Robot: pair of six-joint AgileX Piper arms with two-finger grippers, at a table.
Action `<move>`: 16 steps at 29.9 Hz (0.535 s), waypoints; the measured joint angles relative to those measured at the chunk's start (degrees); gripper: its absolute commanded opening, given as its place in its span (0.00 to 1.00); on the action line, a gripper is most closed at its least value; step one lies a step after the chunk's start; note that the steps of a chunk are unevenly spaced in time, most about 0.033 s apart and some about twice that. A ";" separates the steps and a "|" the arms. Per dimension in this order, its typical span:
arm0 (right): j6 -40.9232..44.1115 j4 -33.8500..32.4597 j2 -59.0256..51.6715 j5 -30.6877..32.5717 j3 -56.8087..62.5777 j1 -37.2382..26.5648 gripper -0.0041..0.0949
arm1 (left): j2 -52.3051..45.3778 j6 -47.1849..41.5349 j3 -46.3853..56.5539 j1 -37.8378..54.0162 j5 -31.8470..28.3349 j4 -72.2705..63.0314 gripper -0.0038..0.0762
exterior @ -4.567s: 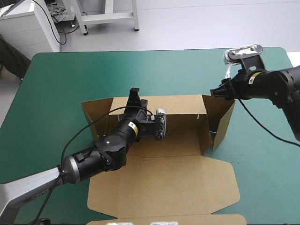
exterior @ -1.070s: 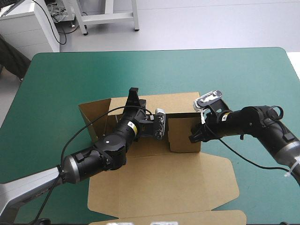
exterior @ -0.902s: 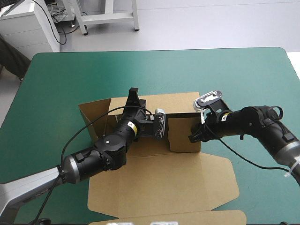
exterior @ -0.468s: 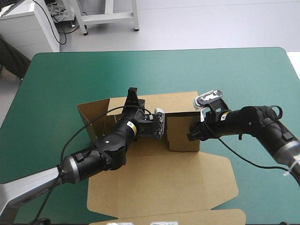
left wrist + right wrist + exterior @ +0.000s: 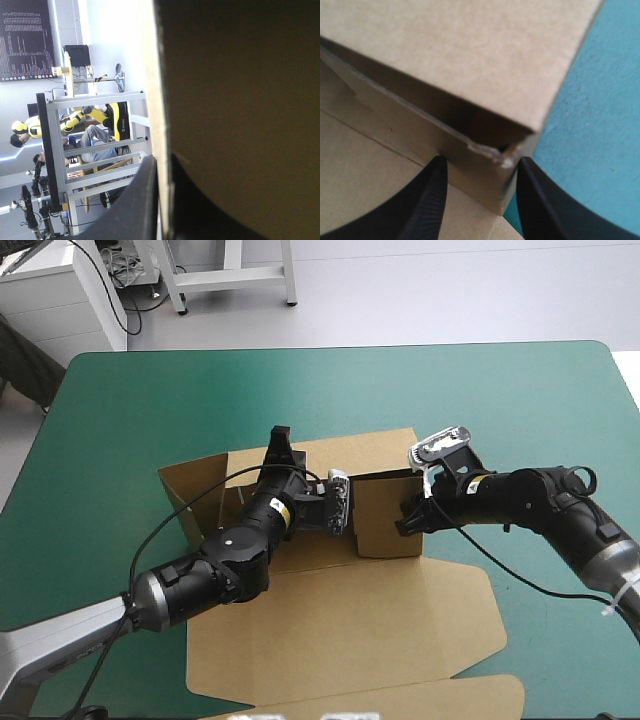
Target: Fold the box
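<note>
The brown box (image 5: 340,630) lies mid-table, its lid flat toward the front edge and its back wall (image 5: 372,450) raised. My left gripper (image 5: 281,440) is shut on the top edge of that back wall; in the left wrist view the board's edge (image 5: 160,100) runs between the fingers of that gripper (image 5: 161,160). The right side flap (image 5: 385,525) is folded inward and stands across the tray. My right gripper (image 5: 403,518) is against it, open, and the flap's corner (image 5: 507,157) sits between its fingertips (image 5: 480,167). The left side flap (image 5: 188,490) leans outward.
The teal-green cover (image 5: 150,410) shows on the far side of the box and to both sides of it. The lid's front flap (image 5: 400,695) reaches the table's front edge. Cover (image 5: 600,125) also shows just beside the flap's corner.
Earlier my right gripper was out beyond the box's right flap, which stood outward. It has pushed that flap inward across the tray. The whole box has slid and turned slightly leftward.
</note>
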 measured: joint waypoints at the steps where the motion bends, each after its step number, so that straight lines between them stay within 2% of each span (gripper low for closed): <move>1: 0.14 0.00 0.00 -0.88 0.00 0.05 0.39 | 0.00 0.00 0.00 0.00 0.13 0.00 0.04; 5: 0.66 -0.84 0.00 -1.75 0.18 0.04 0.40 | -0.02 0.00 0.00 0.06 0.41 0.00 0.04; 11: 0.43 -3.41 0.01 -0.57 0.18 0.11 0.57 | -0.02 0.00 0.00 0.06 0.02 -0.17 0.04; 16: 0.27 -3.59 0.01 -1.41 0.18 0.11 0.58 | -0.02 0.00 0.00 0.06 -0.04 -0.17 0.04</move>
